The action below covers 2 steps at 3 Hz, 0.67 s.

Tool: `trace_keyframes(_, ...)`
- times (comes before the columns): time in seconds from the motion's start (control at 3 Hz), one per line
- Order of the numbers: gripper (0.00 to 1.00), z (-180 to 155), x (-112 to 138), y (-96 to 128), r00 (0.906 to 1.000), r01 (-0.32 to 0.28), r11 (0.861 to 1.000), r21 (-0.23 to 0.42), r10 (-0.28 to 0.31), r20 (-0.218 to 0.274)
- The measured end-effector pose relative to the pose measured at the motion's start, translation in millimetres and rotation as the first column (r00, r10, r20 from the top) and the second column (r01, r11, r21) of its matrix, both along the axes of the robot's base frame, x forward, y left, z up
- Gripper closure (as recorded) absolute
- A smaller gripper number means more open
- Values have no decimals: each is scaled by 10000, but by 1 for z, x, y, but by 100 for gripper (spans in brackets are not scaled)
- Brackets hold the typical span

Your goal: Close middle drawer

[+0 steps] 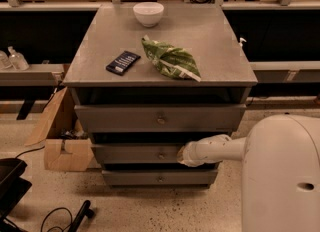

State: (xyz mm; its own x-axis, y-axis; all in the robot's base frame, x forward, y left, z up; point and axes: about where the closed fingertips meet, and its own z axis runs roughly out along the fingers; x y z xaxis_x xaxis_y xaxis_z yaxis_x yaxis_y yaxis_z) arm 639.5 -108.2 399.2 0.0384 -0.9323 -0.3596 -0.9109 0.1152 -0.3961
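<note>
The grey cabinet has three drawers. The middle drawer [135, 154] has a low wide grey front with a small round metal knob [161, 155] at its centre. It sits set back under the top drawer [160, 118], roughly in line with the bottom drawer [160, 177]. My white arm reaches in from the right, and my gripper [183, 155] is at the middle drawer's front, just right of the knob. The arm's end hides the gripper's tip.
On the cabinet top [210, 31] lie a white bowl [148, 13], a black phone-like device [123, 62] and a green chip bag [171, 61]. A cardboard box [62, 146] stands to the left. Cables and a black object [12, 188] lie on the floor at the lower left.
</note>
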Motion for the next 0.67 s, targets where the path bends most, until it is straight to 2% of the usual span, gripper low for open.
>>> trace_keyframes(0.33,100,0,0,0,10000,0,10000,0,0,0)
trace_keyframes(0.67,100,8,-43,-5,9982,-606,9981,-126,606,-43)
